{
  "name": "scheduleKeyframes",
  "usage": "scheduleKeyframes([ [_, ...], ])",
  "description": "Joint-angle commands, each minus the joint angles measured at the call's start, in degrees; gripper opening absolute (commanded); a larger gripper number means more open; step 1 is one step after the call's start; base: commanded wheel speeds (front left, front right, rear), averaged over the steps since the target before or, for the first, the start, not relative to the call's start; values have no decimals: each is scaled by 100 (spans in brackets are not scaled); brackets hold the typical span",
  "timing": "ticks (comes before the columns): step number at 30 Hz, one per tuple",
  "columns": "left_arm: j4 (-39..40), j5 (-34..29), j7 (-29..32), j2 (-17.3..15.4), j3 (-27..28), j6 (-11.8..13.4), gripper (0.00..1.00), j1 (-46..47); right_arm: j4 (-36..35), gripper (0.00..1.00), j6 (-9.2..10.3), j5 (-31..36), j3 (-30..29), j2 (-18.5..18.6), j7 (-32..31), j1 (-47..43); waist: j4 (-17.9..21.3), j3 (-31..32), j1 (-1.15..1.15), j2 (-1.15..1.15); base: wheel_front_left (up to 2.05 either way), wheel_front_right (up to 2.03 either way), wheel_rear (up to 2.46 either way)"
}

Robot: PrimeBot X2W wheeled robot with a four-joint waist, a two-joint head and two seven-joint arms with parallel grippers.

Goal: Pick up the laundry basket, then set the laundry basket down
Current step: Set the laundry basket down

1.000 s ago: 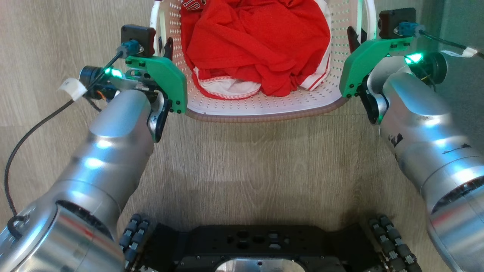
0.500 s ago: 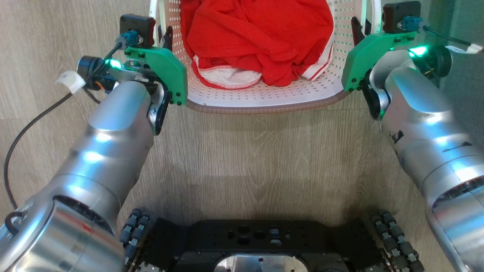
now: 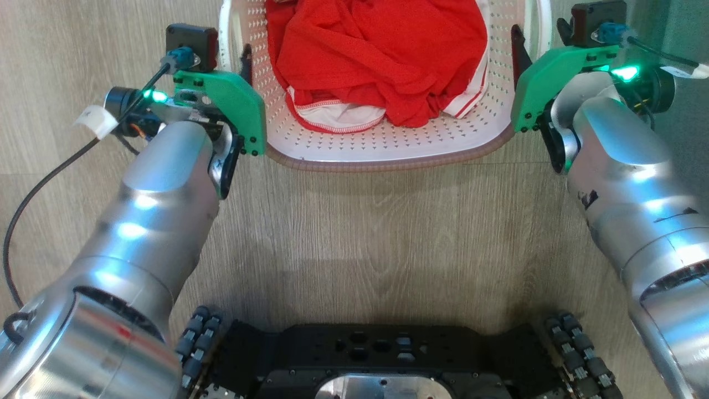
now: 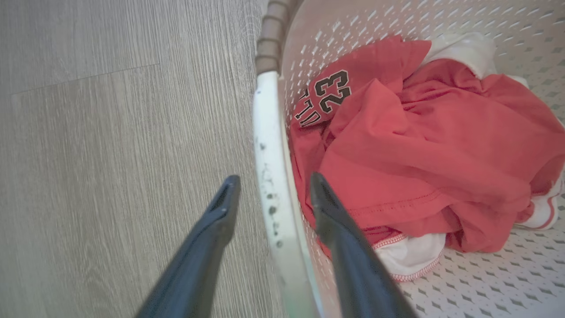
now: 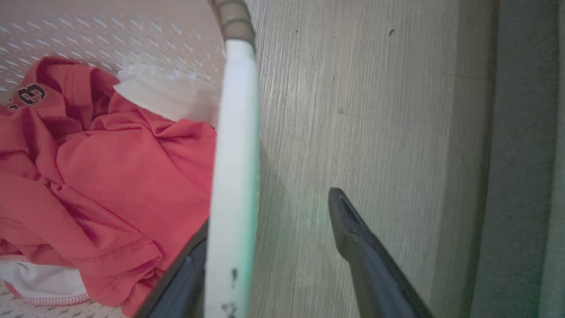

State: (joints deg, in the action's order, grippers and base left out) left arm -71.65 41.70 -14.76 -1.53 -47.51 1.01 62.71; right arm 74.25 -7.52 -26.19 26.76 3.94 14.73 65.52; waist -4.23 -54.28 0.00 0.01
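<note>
Both jaws parted, straddling laundry basket [image 3: 388,145] left handle [image 4: 268,145], right handle [image 5: 234,132].

Left gripper [image 4: 273,178] enters at 6 o'clock, fingers [image 4: 212,229] spread to either side of the white handle [image 4: 267,132]. A gap shows on each side of it: one finger outside over the floor [image 4: 110,145], the other inside the laundry basket [image 4: 397,22]. Handle carries dark specks. Brown ribbed rim [image 4: 270,39] continues from it at 12 o'clock. Red jersey [image 4: 432,145], crumpled, at 3 o'clock; number "23" at 1 o'clock. White cloth [image 4: 463,48] at 2 o'clock. Grey wood-grain floor from 7 to 11 o'clock.
</note>
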Motion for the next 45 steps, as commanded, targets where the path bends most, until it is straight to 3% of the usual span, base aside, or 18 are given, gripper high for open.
scheduleKeyframes([
  [1, -1, -3, -24, -155, 104, 56, 100, -92, -30, 100, 3, 34, 40, -105, 19, -128, -2, 22, 0, -1, 0, 0, 0],
  [12, 497, -235, -24, -318, 438, 224, 100, -230, -386, 100, 3, 38, 91, -105, 26, -139, 87, 327, 0, -1, 0, 0, 0],
  [21, 1711, -827, -24, -554, 1182, 284, 100, -858, -1106, 100, 3, 583, -434, -106, 26, -480, 165, 1020, 0, -1, 0, 0, 0],
  [32, 3534, -2000, -24, -684, 2355, 167, 100, -2380, -2667, 100, 3, 1255, -1177, -106, 27, -1785, 153, 2324, 0, -1, 0, 0, 0],
  [45, 4940, -2561, -24, -396, 3207, -131, 100, -4225, -4394, 100, 3, 1202, -1572, -106, 27, -3716, 173, 3859, 0, -1, 0, 0, 0],
])
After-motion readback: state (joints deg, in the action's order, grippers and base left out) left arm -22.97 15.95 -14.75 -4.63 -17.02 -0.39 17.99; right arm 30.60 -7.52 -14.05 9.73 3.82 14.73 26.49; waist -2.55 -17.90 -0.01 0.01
